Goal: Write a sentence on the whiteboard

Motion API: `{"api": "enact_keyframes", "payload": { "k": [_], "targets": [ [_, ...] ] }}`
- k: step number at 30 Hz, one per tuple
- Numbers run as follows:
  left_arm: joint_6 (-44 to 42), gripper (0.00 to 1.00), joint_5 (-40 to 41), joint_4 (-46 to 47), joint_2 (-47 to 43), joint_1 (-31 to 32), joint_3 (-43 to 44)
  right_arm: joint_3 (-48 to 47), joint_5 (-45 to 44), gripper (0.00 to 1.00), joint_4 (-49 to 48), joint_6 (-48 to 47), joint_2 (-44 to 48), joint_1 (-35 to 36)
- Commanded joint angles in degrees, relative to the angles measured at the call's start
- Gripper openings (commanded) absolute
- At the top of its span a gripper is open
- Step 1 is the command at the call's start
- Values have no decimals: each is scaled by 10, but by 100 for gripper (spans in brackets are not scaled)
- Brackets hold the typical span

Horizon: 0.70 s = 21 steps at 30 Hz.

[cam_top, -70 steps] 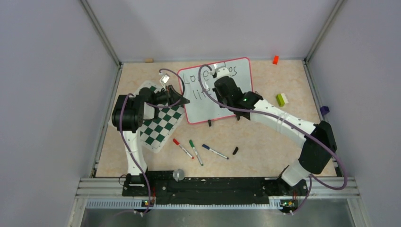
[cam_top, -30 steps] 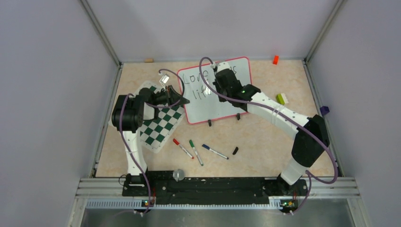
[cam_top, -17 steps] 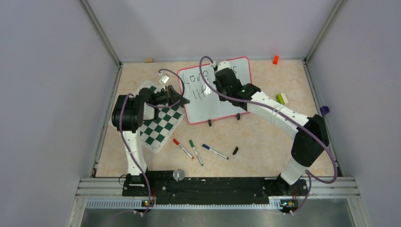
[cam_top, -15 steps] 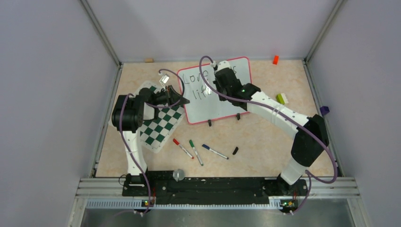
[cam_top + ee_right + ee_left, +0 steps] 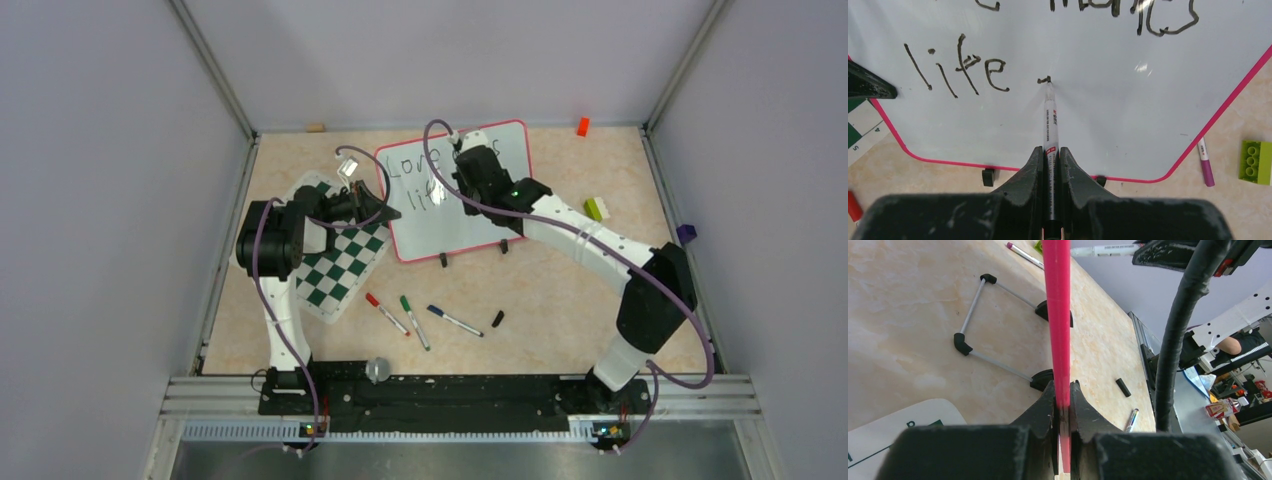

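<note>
In the last couple of seconds our right arm has made only a small move over the second line. The right gripper [image 5: 1050, 156] is now clenched on the marker [image 5: 1050, 120], with the tip touching the board just right of "life". A small first stroke shows there. The sentence [image 5: 965, 70] therefore has "life" finished and, we judge, its last word only just begun. The upper line is partly cut off in the wrist view. The board sits at the middle of the counter's [image 5: 560, 290] far edge. Our left gripper [image 5: 1062, 390] is pinched on the red frame at the board's left edge, steadying it for the strokes to come.
</note>
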<state>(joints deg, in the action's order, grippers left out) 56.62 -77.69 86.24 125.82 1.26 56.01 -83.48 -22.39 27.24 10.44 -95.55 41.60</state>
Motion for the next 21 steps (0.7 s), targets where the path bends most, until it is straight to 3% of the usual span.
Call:
{"api": "enact_keyframes", "payload": {
  "k": [1, 8, 21],
  "targets": [
    [-52, 0, -14, 66, -21, 1, -5, 34, 6, 0, 0, 17, 28, -10],
    [-53, 0, -14, 66, -21, 1, -5, 54, 10, 0, 2, 24, 38, -9],
    [-53, 0, -15, 66, -21, 1, -5, -17, -3, 0, 0, 1, -3, -13]
  ]
}}
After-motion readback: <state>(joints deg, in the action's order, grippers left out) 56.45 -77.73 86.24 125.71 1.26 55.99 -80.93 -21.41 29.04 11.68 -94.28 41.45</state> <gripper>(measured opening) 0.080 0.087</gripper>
